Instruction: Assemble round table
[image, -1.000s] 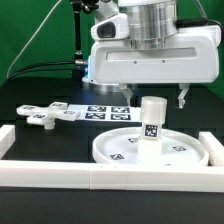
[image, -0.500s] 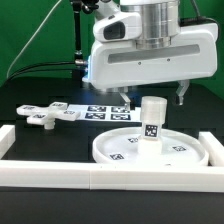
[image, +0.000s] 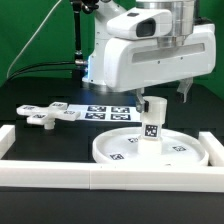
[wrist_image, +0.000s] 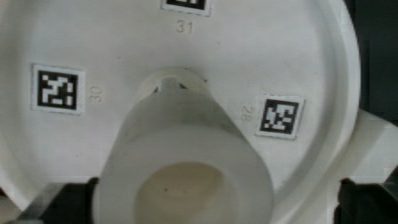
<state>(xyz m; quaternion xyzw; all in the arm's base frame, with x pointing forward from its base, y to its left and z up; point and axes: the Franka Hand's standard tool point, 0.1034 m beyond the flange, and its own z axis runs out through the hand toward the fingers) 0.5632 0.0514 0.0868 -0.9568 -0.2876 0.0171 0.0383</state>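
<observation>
The large round disc (image: 150, 150) lies flat on the black table, and the short post (image: 152, 120) stands upright in its middle. My gripper (image: 162, 100) is open just over the post's top, one finger on each side, touching nothing. In the wrist view the post (wrist_image: 187, 180) rises from the tagged disc (wrist_image: 107, 60), with my gripper (wrist_image: 214, 203) around its top and the dark fingertips (wrist_image: 71, 203) at the frame's edge. The cross-shaped foot (image: 45, 114) lies apart on the table at the exterior view's left.
The marker board (image: 105, 111) lies behind the disc. A white border rail (image: 100, 172) runs along the front and another (image: 6, 136) stands at the exterior view's left. Black cables hang at the back left.
My hand has turned and tilted above the post, staying open. The post, disc and foot have not moved.
</observation>
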